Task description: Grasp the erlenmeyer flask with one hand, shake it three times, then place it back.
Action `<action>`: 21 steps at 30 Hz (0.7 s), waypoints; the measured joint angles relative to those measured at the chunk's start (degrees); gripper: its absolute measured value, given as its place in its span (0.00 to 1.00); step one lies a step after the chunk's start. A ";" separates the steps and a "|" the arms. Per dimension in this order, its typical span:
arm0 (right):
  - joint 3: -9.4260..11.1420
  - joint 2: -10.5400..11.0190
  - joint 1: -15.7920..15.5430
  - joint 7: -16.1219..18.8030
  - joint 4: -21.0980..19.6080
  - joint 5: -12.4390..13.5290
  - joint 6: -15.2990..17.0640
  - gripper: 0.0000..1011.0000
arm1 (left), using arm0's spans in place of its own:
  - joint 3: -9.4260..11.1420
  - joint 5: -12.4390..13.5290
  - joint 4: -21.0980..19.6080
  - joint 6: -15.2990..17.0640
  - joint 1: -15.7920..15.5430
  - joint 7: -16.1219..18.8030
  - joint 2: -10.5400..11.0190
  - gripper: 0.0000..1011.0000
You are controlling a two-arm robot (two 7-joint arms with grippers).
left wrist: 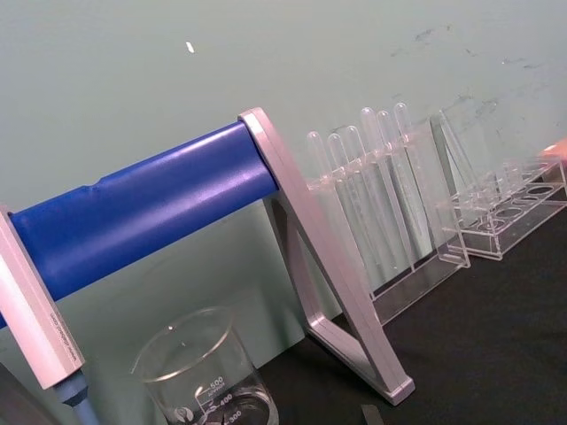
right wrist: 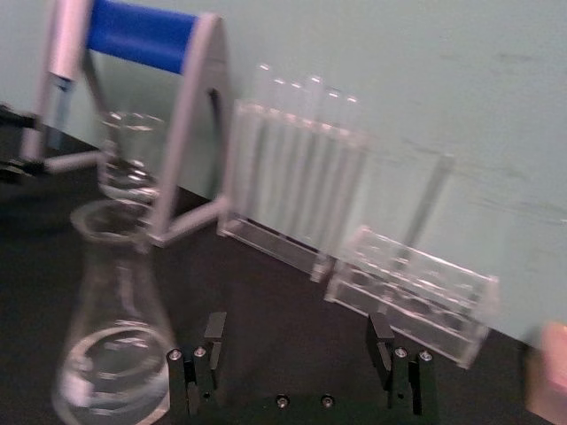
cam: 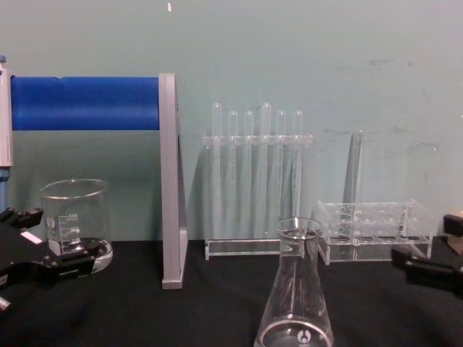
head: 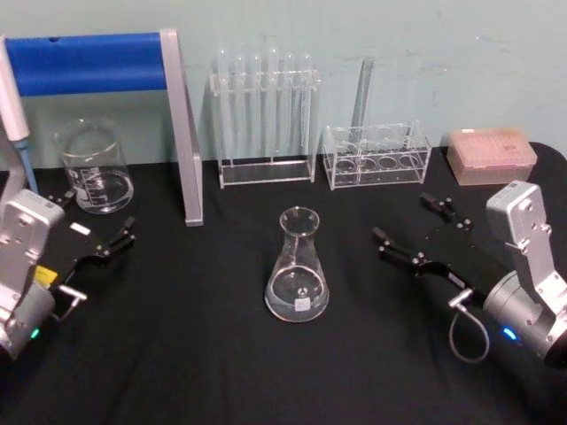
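Head view: the erlenmeyer flask (head: 297, 266) stands upright near the middle of the black table (head: 204, 363). It holds some clear liquid, with a small white logo low on its wall. At the back left a graduated glass beaker (head: 93, 166) sits under a blue-barred stand (head: 97, 62); I cannot tell whether it holds liquid. A tall clear rack (head: 266, 168) carries six upright test tubes, and the low rack (head: 376, 159) beside it holds one long tube. A lidded pink tip box (head: 492, 155) sits at the far right. The right gripper (head: 401, 215) hovers to the right of the flask and apart from it, jaws spread wide and empty. The left gripper (head: 97, 211) rests near the beaker, jaws likewise apart, grasping nothing.

Left wrist view: the beaker shows its printed scale, with the stand's silver leg, the tube rack and the low rack beyond it.

Right wrist view: the two black fingers (right wrist: 381, 341) stand well apart with bare table between them. The flask stands just beside one finger, outside the gap.

Chest view: the flask rises at the front centre, its neck and flared rim in front of the tube rack. A gripper shows at each side edge.
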 joint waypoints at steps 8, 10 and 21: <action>0.32 -0.64 -1.77 5.70 -3.10 4.10 1.01 0.99 | 0.00 0.00 0.00 0.00 0.00 0.00 0.00 0.99; 0.32 -0.78 -1.95 6.58 -3.39 4.67 1.26 0.99 | 0.00 0.00 0.00 0.00 0.00 0.00 0.00 0.99; 0.38 -2.42 -2.11 12.38 -3.43 7.60 3.14 0.99 | 0.00 0.00 0.00 0.00 0.00 0.00 0.00 0.99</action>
